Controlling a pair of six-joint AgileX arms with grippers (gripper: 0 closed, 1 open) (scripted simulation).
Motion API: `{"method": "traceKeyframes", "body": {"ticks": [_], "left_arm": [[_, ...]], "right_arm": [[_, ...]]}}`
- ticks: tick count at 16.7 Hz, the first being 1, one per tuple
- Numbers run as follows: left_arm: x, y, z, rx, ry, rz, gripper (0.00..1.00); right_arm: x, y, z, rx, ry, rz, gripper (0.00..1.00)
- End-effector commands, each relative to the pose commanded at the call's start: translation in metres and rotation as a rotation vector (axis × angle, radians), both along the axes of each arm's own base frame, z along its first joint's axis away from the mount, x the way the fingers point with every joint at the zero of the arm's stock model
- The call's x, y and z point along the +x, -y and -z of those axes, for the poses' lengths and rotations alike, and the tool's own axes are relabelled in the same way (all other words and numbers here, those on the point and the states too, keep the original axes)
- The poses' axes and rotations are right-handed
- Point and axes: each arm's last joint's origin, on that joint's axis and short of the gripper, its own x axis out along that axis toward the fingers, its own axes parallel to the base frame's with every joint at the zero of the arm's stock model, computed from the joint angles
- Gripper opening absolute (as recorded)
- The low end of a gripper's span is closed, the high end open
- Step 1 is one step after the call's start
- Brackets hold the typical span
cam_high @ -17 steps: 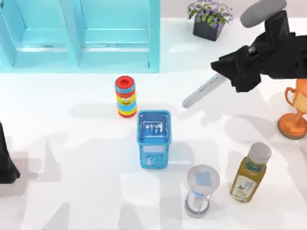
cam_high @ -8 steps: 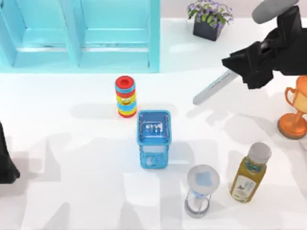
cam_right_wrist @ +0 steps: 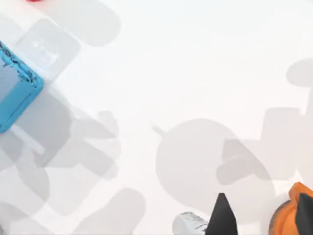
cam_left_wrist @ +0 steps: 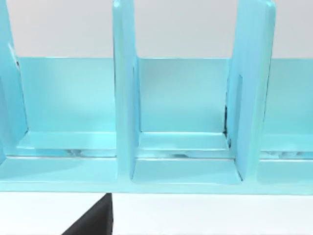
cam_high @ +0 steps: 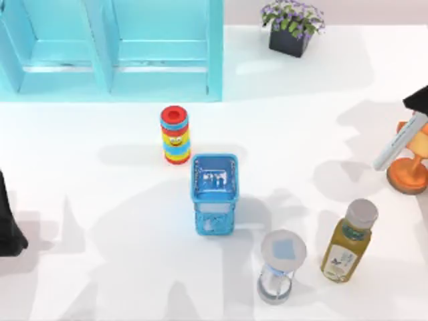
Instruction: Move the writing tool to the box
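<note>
The writing tool (cam_high: 398,142) hung slanted at the table's three o'clock edge, above the orange trophy (cam_high: 409,175), clenched in my right tool (cam_high: 421,101), presumably for carrying. The blue mesh basket (cam_high: 215,194) stood centrally, well apart. My left tool (cam_high: 8,221) sat parked at nine o'clock.

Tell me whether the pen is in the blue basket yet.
Out. The pen hangs tilted at the table's right edge by the right pincer, over the orange trophy, far from the blue basket.

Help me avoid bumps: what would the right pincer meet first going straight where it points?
Probably the white table, beside the orange trophy; the silver-grey pen in the right pincer would touch first. Depth unclear.
</note>
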Motion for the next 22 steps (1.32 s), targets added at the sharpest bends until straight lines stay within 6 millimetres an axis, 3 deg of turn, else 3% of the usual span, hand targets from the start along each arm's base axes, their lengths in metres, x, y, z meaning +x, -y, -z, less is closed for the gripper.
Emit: {"method": "traceKeyframes", "body": {"ticks": [5,9,12,17,22], "left_arm": [[0.000,0.000,0.000,0.000,0.000,0.000,1.00],[0.000,0.000,0.000,0.000,0.000,0.000,1.00],[0.000,0.000,0.000,0.000,0.000,0.000,1.00],[0.000,0.000,0.000,0.000,0.000,0.000,1.00],[0.000,0.000,0.000,0.000,0.000,0.000,1.00]], "right_arm": [[-0.029,0.082,-0.022,-0.110,-0.111,0.244,0.00],[-0.047,0.124,-0.054,-0.222,-0.041,0.361,0.00],[-0.051,0.136,-0.062,-0.261,-0.034,0.382,0.00],[-0.050,0.135,-0.061,-0.259,-0.034,0.378,0.00],[-0.043,0.136,-0.038,-0.262,-0.032,0.382,0.00]]}}
